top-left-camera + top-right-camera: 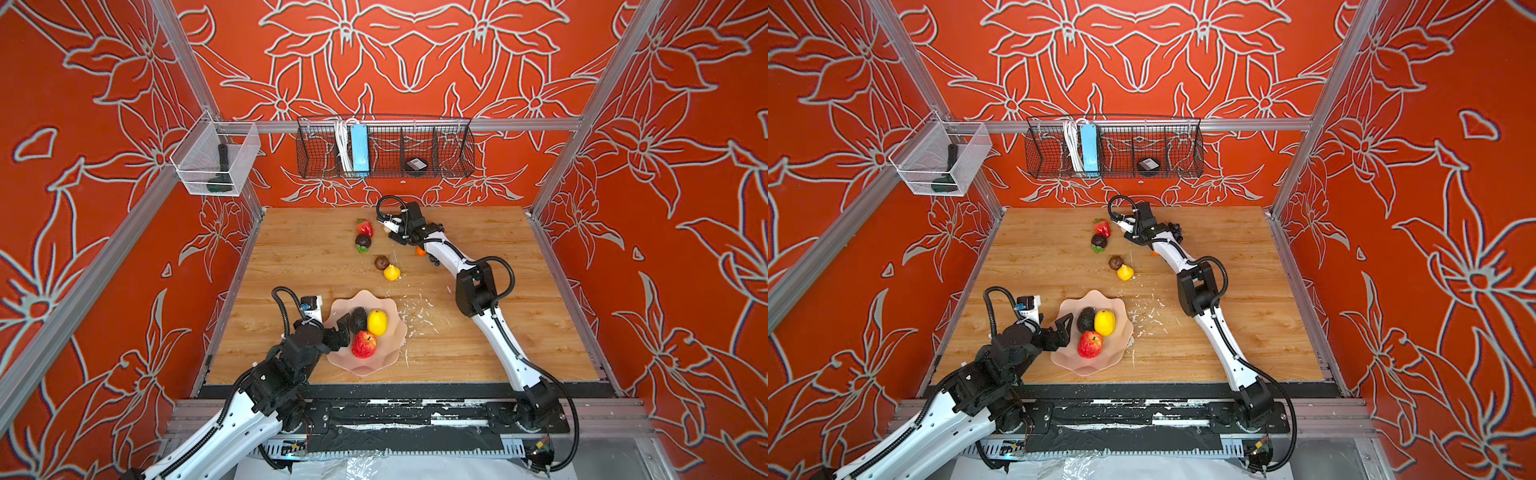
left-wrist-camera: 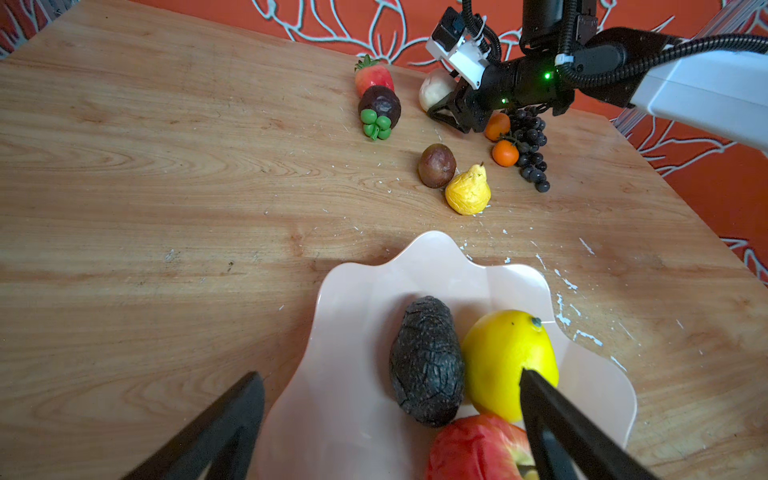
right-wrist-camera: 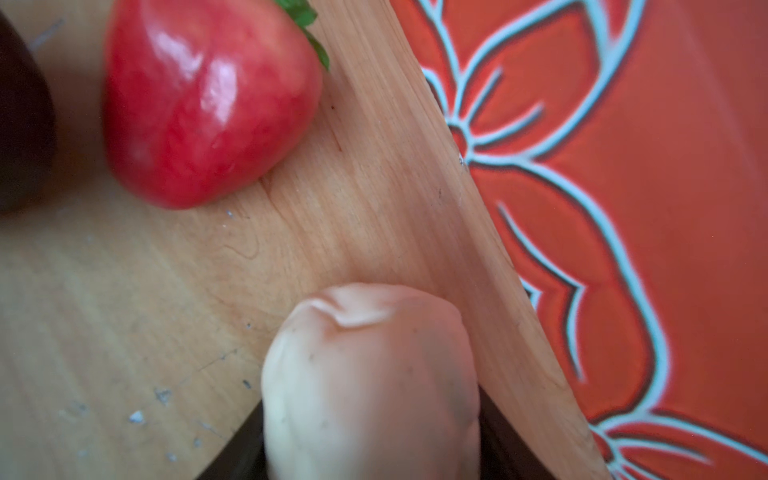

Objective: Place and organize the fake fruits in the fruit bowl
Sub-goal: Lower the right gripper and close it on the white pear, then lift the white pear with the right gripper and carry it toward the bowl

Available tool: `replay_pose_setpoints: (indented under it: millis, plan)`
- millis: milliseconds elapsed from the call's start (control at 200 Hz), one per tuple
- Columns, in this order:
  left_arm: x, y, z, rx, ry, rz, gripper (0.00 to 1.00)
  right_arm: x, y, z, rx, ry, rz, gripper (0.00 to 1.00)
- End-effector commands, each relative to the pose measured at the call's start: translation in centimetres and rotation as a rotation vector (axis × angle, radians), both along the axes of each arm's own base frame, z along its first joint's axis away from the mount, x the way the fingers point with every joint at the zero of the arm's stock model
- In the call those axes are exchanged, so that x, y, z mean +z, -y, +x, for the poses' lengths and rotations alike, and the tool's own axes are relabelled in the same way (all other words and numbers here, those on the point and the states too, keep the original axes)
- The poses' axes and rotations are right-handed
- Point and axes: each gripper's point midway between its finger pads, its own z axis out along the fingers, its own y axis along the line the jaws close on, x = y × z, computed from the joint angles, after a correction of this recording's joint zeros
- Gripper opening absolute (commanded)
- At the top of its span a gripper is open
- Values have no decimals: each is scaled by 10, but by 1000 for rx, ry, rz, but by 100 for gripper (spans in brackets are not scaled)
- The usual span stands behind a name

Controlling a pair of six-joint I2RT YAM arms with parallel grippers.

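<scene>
**Beige fruit caught at the far edge**

The right jaws are pinching the beige fruit (image 3: 370, 374) near the far edge of the surface (image 2: 166, 166), close to the strawberry (image 3: 208, 104). Across at the fruit bowl (image 2: 353, 332), near the front, the left jaws hang spread wide over the avocado (image 2: 427, 361), lemon (image 2: 505, 357) and apple (image 2: 473, 449) lying inside. Grapes (image 2: 530, 145) and a yellow pear (image 2: 468, 193) lie loose between.

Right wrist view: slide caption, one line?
Jaws of the right gripper flank the beige fruit; strawberry nearby on the wooden table, red wall behind.

white arms (image 1: 500, 345), black joints (image 1: 476, 291)
</scene>
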Motion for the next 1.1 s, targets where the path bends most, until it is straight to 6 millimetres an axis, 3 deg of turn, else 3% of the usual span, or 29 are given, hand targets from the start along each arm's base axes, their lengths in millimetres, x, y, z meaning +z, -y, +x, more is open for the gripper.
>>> replay_pose_setpoints:
  millis: [0, 255, 565, 726, 841, 981, 1091]
  plan:
    - [2, -4, 2, 25, 21, -2, 96, -6, 2, -4, -26, -20, -21, 52]
    - [4, -4, 3, 26, 27, -1, 96, 42, 0, -32, -54, -11, 76, 50]
    - [8, -5, 2, 24, 33, -5, 97, 110, 15, -98, -133, 35, 229, 50]
    - [9, -4, 1, 16, 40, -17, 96, 165, 22, -148, -160, -4, 420, 48]
    - [10, 9, 0, -47, 37, -34, 96, 200, 26, -192, -169, -114, 614, 48]
    - [17, 40, -3, -212, 51, -86, 97, 238, 33, -248, -163, -278, 913, 47]
    - [30, 69, -5, -344, 72, -163, 95, 250, 42, -284, -202, -406, 1077, 47]
